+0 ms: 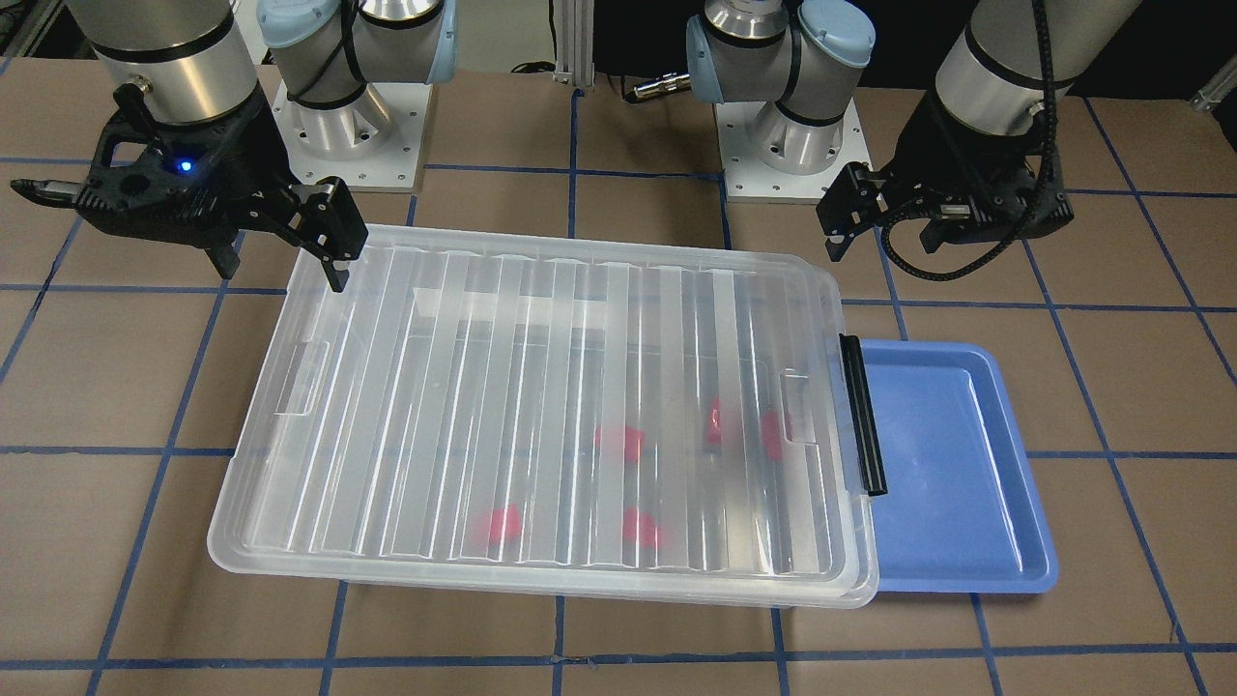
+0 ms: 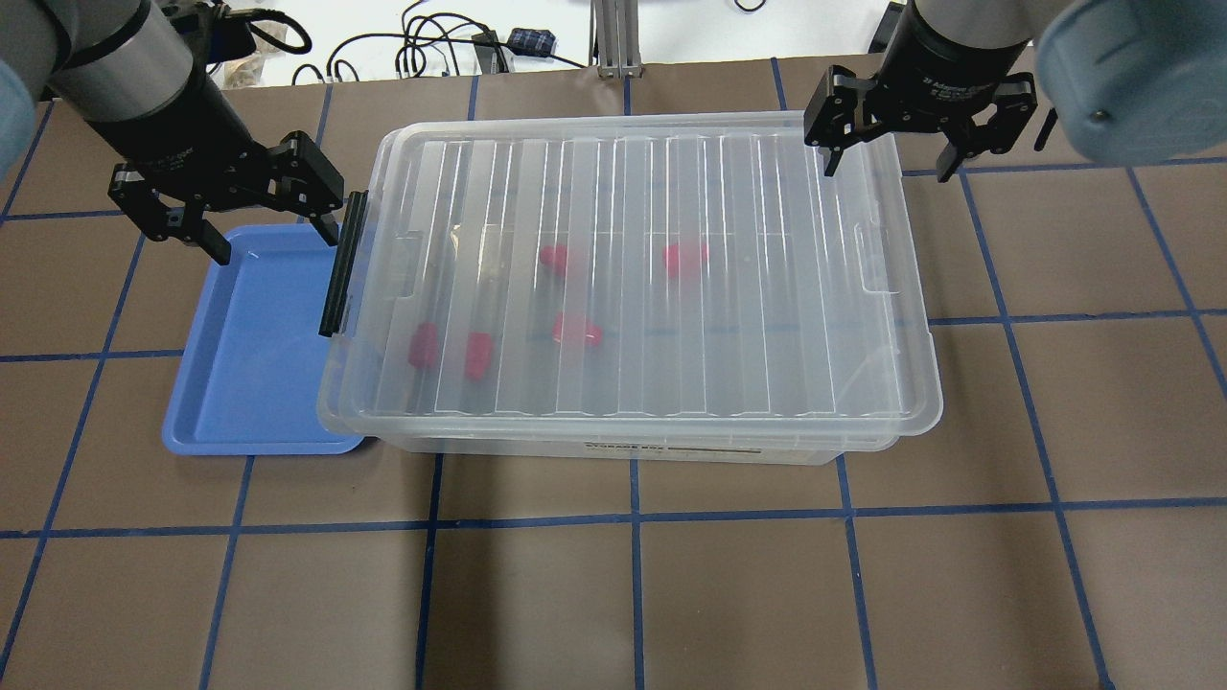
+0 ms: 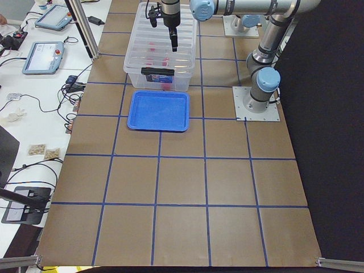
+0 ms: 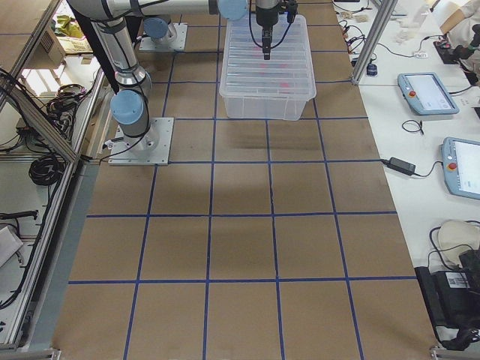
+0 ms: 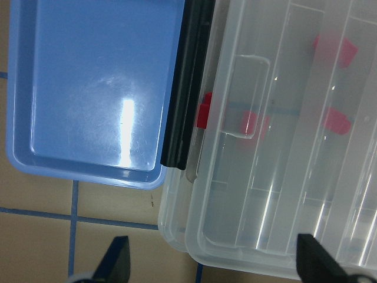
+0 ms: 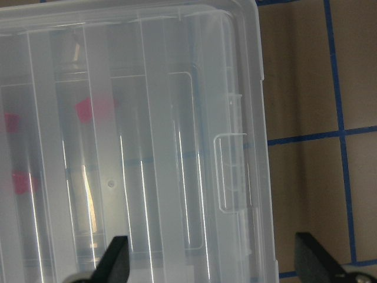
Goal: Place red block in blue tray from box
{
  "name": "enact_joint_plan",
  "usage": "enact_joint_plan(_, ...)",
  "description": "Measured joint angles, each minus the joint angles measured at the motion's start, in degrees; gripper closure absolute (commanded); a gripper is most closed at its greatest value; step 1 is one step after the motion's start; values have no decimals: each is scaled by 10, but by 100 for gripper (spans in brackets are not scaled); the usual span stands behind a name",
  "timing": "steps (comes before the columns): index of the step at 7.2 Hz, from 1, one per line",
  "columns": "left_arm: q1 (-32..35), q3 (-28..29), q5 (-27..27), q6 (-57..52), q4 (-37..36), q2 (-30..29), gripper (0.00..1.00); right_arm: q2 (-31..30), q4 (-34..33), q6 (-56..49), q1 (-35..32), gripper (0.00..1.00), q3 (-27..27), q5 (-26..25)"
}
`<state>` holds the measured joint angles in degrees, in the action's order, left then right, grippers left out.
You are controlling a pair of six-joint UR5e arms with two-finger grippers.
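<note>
Take the overhead view as a dial centred on the box [image 2: 767, 383]. Nearest the robot, at 6 o'clock, its clear front wall stands on the brown table [image 2: 671, 575], and the ribbed lid [image 2: 767, 287] lies flat and shut on top. I judge the step in hand to be the very first one, getting the lid off, with nothing picked yet.

Under the lid, five red patches show, four in the half towards 9 o'clock and one just past the centre towards 3 o'clock. The red block [image 2: 422, 345] closest to the latch end lies at about 8 o'clock, with a twin just beside it. Three more sit nearer the centre. They are small and bright red. The ribbing blurs them, so I cannot tell which way each one lies.

At 9 o'clock the black latch bar [image 2: 343, 264] runs along the box's end. The blue tray [image 2: 249, 383] lies flat against that end, with no block in it.

Farther off, at 10 o'clock, the left gripper [image 2: 276, 241] hovers over the tray's far corner beside the latch, jaws spread wide and empty. At 2 o'clock the right gripper [image 2: 889, 163] hangs above the lid's far corner, its jaws also wide apart and empty.

The next move likely calls for bringing the right gripper to the lid's end opposite the latch bar and lifting the lid clear before either arm reaches in.
</note>
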<state>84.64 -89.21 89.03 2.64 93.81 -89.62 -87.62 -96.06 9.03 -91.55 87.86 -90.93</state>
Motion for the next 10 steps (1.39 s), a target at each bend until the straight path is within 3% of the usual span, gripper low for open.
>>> enact_joint_plan(5,-1,0,0,0,-1,0,0,71,-44,-67,75,0,53,5)
enact_joint_plan(7,-1,0,-1,0,-2,0,0,81,-107,-90,87,0,98,2)
enact_joint_plan(10,-1,0,-2,0,-5,-3,0,82,-129,-118,105,0,114,1)
